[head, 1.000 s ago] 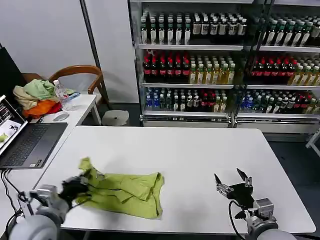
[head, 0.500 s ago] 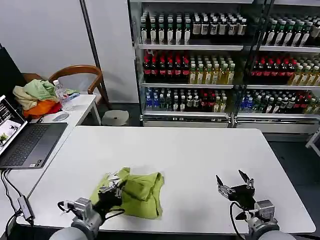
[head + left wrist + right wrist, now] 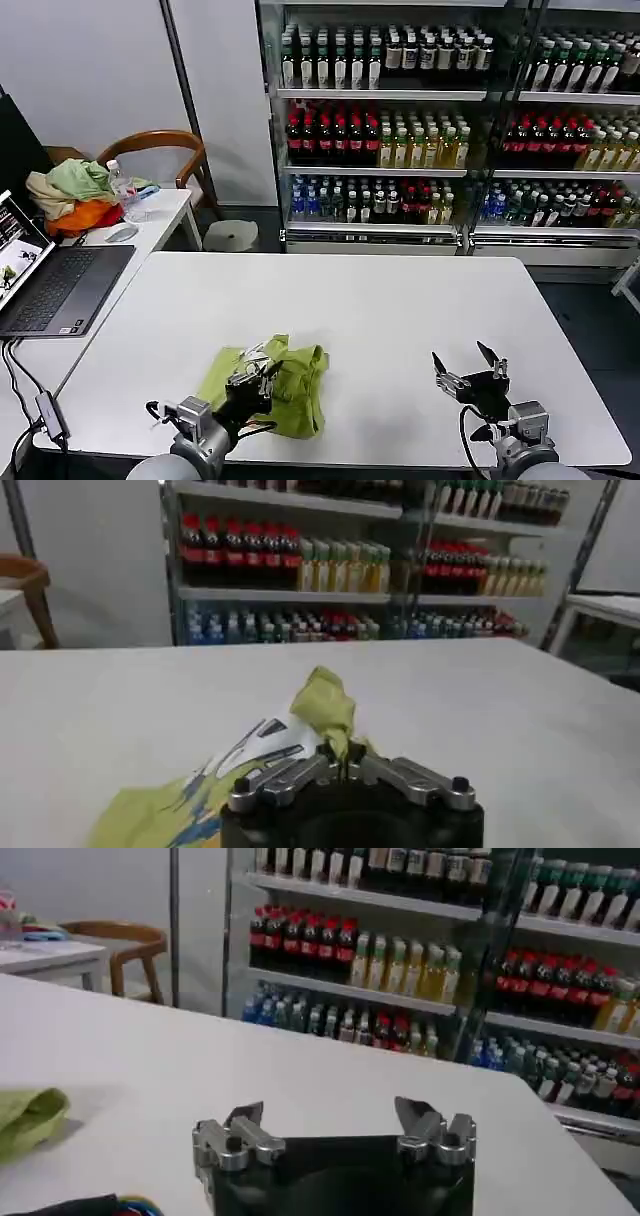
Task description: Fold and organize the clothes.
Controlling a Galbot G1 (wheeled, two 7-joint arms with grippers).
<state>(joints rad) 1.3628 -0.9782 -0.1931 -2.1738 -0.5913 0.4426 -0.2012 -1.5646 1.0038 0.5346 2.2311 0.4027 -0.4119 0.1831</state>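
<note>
The right end effector (image 3: 333,1130), fingers apart, hovers over the white table (image 3: 120,1058) near the T-shirt (image 3: 28,1118).

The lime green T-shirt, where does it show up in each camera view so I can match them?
Head view: the T-shirt lies bunched on the white table's near edge, left of centre, pinched by the left tool.
Left wrist view: a raised fold of it sits between the shut tool's fingers, printed graphic beside.
Right wrist view: a green bundle at the picture's left edge.
Shared landmark: the drinks shelves behind the table.
</note>
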